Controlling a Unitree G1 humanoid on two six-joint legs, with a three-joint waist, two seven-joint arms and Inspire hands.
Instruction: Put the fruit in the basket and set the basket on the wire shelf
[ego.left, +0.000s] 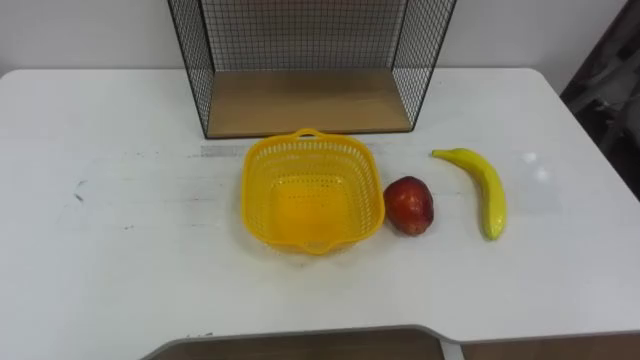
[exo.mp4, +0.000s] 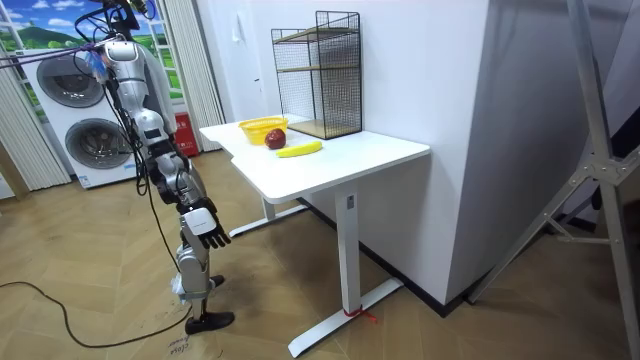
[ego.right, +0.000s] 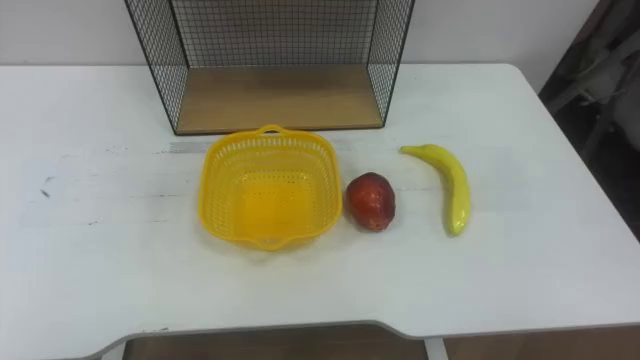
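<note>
Lying on the table (ego.left: 100, 250) at 3 o'clock of the empty basket (ego.left: 262, 200): apple (ego.left: 409, 205), then banana (ego.left: 487, 190). Hanging low, fingers apart, holding nothing: right hand (exo.mp4: 207, 225). Best to take the nearer apple first, gripping its middle.

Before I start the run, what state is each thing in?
basket: upright on the table, empty.
apple: on the table, just right of the basket.
banana: lying on the table, right of the apple.
wire shelf: front open, bottom board bare.
right robot hand: hanging low beside the robot, open, empty.
</note>
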